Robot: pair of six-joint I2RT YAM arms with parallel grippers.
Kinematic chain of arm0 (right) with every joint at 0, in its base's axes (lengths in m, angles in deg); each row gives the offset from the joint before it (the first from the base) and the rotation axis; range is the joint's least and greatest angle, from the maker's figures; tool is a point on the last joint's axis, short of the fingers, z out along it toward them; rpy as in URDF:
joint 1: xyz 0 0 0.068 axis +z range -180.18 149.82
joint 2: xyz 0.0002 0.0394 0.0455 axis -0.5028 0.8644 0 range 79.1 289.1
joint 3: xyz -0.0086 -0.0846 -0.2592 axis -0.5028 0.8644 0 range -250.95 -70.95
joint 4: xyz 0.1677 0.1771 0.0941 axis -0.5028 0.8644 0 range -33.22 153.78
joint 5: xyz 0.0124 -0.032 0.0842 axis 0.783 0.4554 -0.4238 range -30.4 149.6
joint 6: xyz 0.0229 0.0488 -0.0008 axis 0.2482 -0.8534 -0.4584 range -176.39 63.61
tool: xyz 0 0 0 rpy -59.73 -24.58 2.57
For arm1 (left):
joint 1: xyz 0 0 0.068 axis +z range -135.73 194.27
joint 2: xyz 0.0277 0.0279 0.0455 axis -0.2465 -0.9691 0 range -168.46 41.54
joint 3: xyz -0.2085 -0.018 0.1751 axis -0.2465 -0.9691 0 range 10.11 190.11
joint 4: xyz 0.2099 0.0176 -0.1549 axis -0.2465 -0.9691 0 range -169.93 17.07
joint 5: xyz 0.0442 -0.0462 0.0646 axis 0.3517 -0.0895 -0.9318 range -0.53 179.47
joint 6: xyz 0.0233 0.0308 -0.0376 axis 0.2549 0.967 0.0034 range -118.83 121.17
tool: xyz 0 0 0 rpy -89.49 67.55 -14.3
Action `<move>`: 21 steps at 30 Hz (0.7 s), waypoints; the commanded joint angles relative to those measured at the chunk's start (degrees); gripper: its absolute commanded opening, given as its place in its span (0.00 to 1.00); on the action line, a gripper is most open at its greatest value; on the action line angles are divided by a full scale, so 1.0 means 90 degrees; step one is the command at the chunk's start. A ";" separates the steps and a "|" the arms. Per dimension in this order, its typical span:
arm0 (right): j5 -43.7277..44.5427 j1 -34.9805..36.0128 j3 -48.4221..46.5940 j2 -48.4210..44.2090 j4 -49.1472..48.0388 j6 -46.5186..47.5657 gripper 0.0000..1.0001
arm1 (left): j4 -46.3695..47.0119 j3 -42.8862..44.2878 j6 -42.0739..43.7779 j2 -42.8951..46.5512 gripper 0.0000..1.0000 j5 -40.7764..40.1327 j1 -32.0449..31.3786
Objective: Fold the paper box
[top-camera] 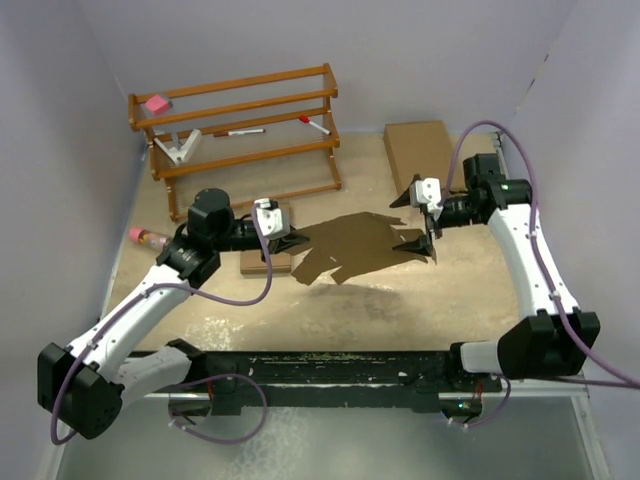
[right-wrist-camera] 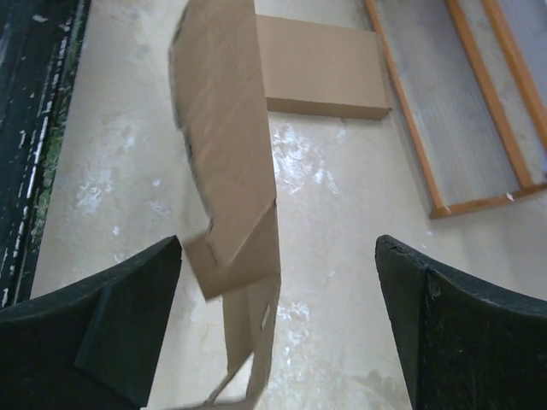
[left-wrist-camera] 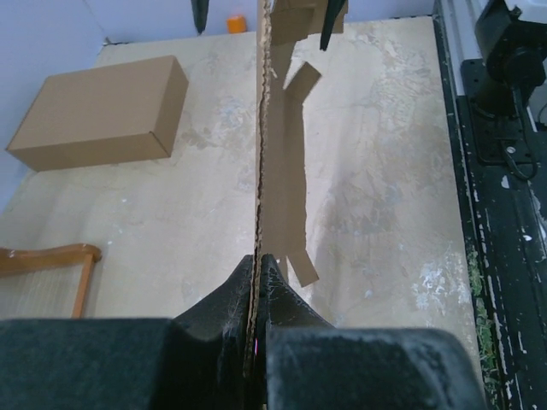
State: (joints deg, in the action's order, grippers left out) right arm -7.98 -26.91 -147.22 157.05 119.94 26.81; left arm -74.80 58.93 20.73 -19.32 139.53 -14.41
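Box [top-camera: 355, 248]: mostly flat blank, no walls stood up, flaps loose. It hung clear of the table [top-camera: 400, 310], reaching from one gripper to the other. Left gripper [left-wrist-camera: 257, 273]: fingers pressed together, pinching its edge. Right gripper [top-camera: 420, 222]: fingers spread wide, blank's other end between them, seemingly untouched. Judged barely begun; folding and tucking all left.

paper box [top-camera: 360, 247]: between left gripper [top-camera: 297, 240] and right gripper [top-camera: 416, 222] | rack [top-camera: 240, 130]: behind left | carton [top-camera: 420, 150]: behind right
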 commanded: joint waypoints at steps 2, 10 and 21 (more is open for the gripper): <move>0.0463 -0.0524 -0.0620 -0.1002 -0.1529 -0.2750 1.00 | 0.0185 0.0072 -0.0044 0.0491 0.04 -0.0101 0.0312; 0.1830 -0.1674 -0.0871 -0.1107 -0.4035 -0.6360 0.99 | 0.0331 0.0240 -0.0715 0.0514 0.04 -0.0048 0.0793; 0.0917 -0.2463 0.0671 -0.0276 -0.5437 -0.7546 0.76 | 0.1272 0.0289 -0.2073 0.0433 0.04 0.0669 0.1399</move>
State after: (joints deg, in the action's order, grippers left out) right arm 4.57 -49.19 -144.67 153.68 76.68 -35.11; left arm -71.92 59.00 9.56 -15.17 140.49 -4.03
